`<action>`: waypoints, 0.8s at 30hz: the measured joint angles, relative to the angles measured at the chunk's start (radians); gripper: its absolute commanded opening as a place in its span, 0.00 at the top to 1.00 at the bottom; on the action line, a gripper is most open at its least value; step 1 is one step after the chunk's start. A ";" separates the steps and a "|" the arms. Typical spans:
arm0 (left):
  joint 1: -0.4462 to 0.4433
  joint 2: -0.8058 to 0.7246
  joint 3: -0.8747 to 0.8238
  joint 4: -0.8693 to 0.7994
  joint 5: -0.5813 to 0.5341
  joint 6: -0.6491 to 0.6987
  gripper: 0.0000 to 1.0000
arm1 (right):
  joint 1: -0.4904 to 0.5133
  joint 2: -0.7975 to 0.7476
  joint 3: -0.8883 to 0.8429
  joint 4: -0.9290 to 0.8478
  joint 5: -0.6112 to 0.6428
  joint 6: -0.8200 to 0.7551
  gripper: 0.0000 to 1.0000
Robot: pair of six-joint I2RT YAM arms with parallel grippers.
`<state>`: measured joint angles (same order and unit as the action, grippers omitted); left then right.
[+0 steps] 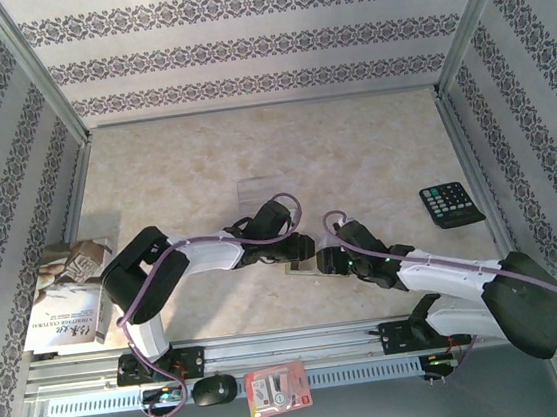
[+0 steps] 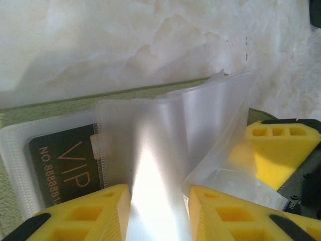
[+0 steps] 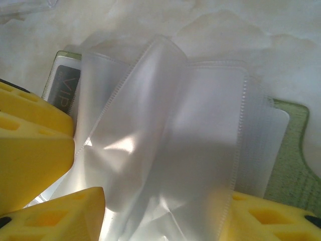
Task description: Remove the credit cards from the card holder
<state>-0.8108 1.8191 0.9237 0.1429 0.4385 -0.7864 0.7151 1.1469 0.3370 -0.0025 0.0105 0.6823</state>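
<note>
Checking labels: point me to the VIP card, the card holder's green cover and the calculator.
VIP card (image 2: 62, 163): left wrist view, on its dark face beside the lettering, inside a clear pocket.
card holder (image 2: 55, 107): left wrist view, green cover strip above the pockets.
calculator (image 1: 451, 204): top external view, on its keypad.

looks like a lab test cell, not a home: two robot arms bolted to a metal rail (image 1: 274, 348) at the edge of a marble-look table (image 1: 352, 150), boxed in by aluminium-framed panels with patterned wallpaper (image 1: 240, 47). random props around: calculator (image 1: 451, 204), book (image 1: 70, 294).
</note>
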 measured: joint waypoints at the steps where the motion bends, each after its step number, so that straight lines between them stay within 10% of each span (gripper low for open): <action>1: 0.000 0.003 0.004 0.000 0.006 0.000 0.63 | -0.003 -0.011 -0.005 -0.002 0.000 0.000 0.36; 24: -0.005 0.032 0.018 0.034 0.041 -0.039 0.64 | -0.010 -0.051 -0.036 0.014 -0.071 -0.025 0.31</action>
<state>-0.8162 1.8511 0.9421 0.1772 0.4793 -0.8257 0.7048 1.0954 0.3008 0.0116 -0.0601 0.6575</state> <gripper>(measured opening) 0.360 0.706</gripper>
